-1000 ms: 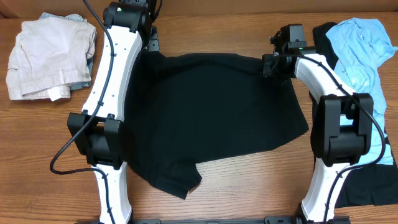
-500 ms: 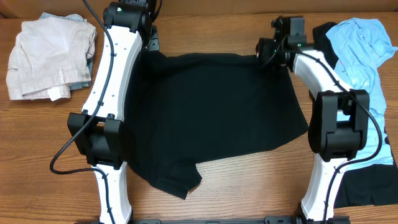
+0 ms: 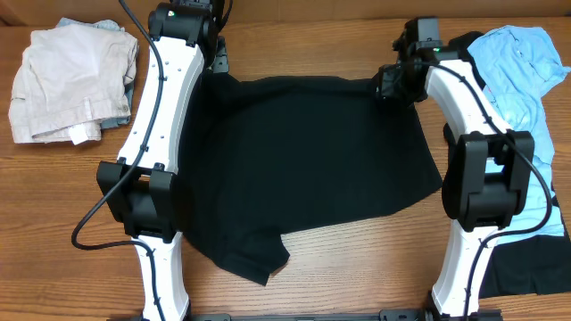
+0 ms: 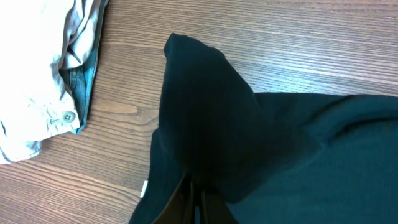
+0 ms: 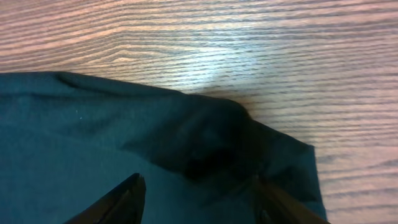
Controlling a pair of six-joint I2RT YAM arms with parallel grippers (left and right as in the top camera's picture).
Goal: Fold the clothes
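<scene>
A large black garment (image 3: 303,169) lies spread across the middle of the table. My left gripper (image 4: 194,186) is shut on its far left corner, which peaks up from the wood (image 4: 205,106); a small white label (image 4: 143,188) shows at its edge. My right gripper (image 5: 196,186) is open over the garment's far right corner (image 5: 236,137), its fingers on either side of a fold. A light blue shirt (image 3: 522,80) lies at the right, over another black piece (image 3: 526,267).
A pile of beige and denim clothes (image 3: 71,85) sits at the far left; it also shows in the left wrist view (image 4: 43,93). Bare wood table (image 3: 303,49) runs along the far edge.
My right gripper has shifted slightly right and toward the garment's far right corner. The left arm and the garment have not moved.
</scene>
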